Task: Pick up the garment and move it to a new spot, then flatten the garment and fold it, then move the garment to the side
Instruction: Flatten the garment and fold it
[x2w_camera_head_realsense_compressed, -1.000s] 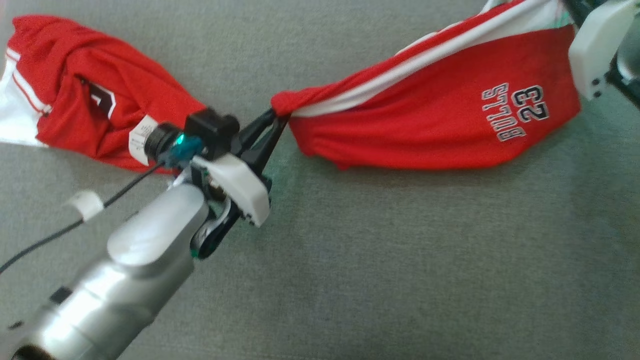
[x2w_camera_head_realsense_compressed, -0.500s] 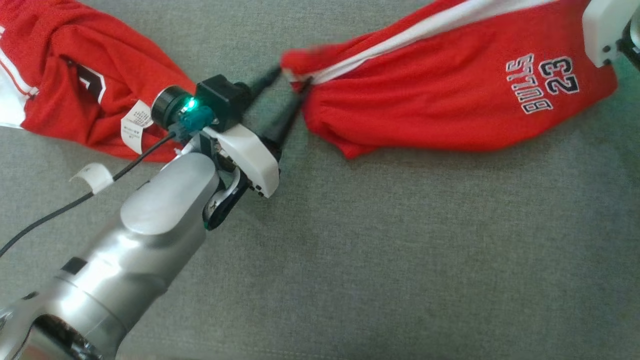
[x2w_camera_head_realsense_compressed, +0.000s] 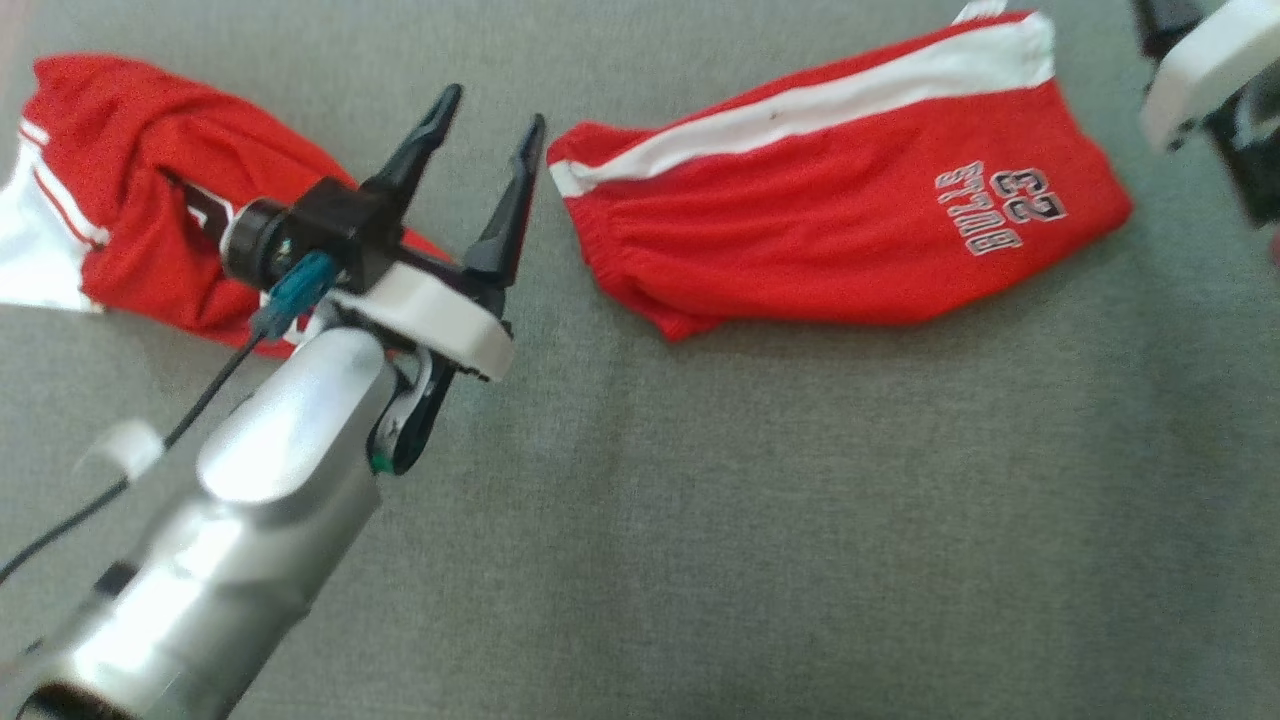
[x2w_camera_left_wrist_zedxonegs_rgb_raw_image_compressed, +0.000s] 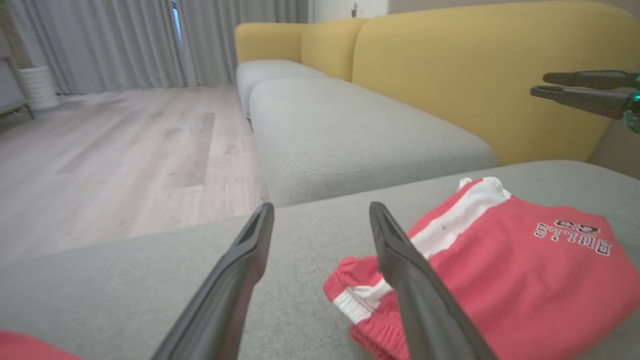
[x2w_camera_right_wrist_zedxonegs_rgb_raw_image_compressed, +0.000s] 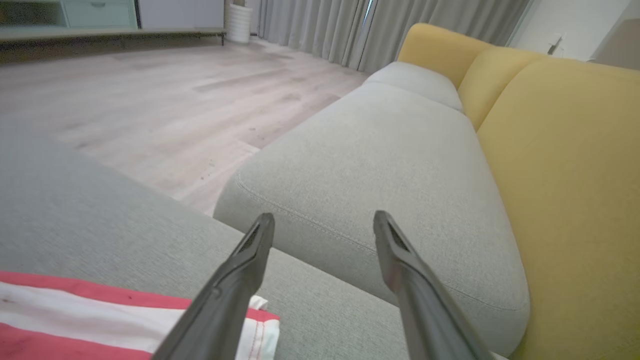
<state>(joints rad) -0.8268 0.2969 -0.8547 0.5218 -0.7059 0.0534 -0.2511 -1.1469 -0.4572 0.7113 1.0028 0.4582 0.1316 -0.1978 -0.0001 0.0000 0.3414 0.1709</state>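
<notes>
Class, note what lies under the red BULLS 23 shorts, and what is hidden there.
The red shorts lie on a grey sofa cushion, which shows all round them. The patch beneath is covered by cloth, so anything there cannot be seen.

- Head view: looks steeply down, fairly near, onto a grey woven sofa seat (x2w_camera_head_realsense_compressed: 800, 500); the left claw (x2w_camera_head_realsense_compressed: 497, 105) stands at the lower left.
- Left wrist view: low over that seat, facing along the left claw's dark fingers toward a neighbouring grey cushion (x2w_camera_left_wrist_zedxonegs_rgb_raw_image_compressed: 350, 130), a yellow backrest (x2w_camera_left_wrist_zedxonegs_rgb_raw_image_compressed: 475, 75), a pale wooden floor (x2w_camera_left_wrist_zedxonegs_rgb_raw_image_compressed: 125, 150) and grey curtains (x2w_camera_left_wrist_zedxonegs_rgb_raw_image_compressed: 125, 40); the right claw (x2w_camera_left_wrist_zedxonegs_rgb_raw_image_compressed: 539, 84) shows at the right edge.
- Right wrist view: also low, facing over the seat's edge to the same cushion, backrest, floor and curtains.
- Shared: red shorts (x2w_camera_head_realsense_compressed: 850, 230) with a white side stripe, whole from the head, close at the left wrist's lower right, one striped corner at the right wrist's lower left.
</notes>
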